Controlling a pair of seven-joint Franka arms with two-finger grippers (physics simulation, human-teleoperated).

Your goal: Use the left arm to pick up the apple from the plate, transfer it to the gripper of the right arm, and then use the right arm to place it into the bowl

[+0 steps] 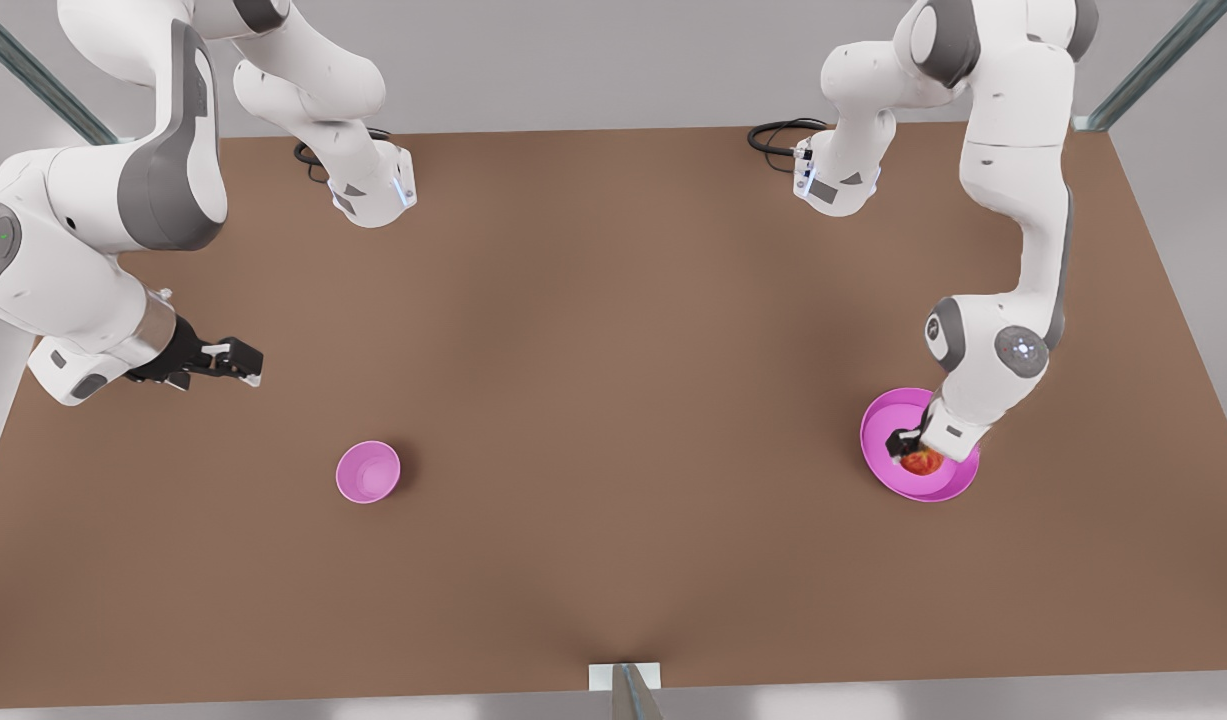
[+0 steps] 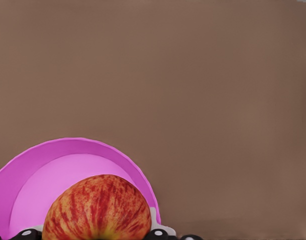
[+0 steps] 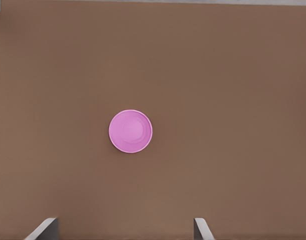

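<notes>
The left tool [image 1: 911,447] is straddling the apple [image 1: 922,461] on the plate [image 1: 885,420], grip unclear; the apple's axis is unreadable. The right tool [image 1: 235,362] is waiting spread, the bowl [image 1: 368,471] lying ahead of it.

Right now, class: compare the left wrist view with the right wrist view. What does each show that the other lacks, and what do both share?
Left wrist view alone: the small red and yellow streaked apple close up, resting on the wide shallow pink plate, at the left gripper. Right wrist view alone: the small deep pink bowl, seen from above and standing alone, with the open right gripper wide apart. Both share the brown table.
</notes>
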